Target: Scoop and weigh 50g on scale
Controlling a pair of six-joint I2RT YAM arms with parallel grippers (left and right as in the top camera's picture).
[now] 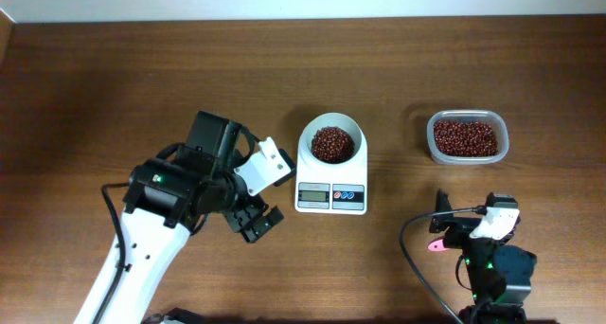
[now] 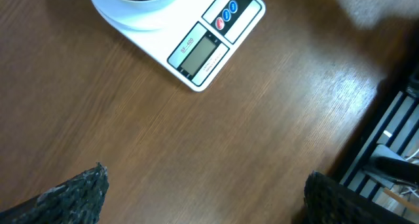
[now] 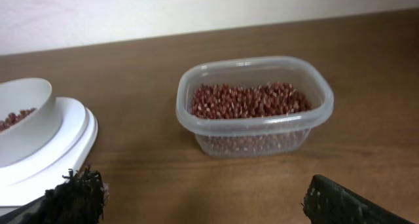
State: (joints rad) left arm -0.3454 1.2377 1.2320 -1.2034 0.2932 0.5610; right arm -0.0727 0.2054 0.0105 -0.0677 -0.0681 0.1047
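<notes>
One scale [image 1: 330, 184], one bowl [image 1: 310, 142] of beans [image 1: 332, 144], one tub [image 1: 466, 137]; display [image 2: 198, 54] perhaps blank

Wooden desk [image 1: 95, 78] from above; bare wood runs wide along the far edge and down the left side; the scale [image 1: 330, 197] blocks the middle; a clear tub [image 1: 466, 136] stands to its right, well apart, an open lane between them; the left end effector [image 1: 263, 193], jaws spread, sits near the scale's left side; the right end effector [image 1: 472, 215], jaws spread, faces the tub across bare desk; a black cable [image 1: 405, 248] loops beside it.
</notes>
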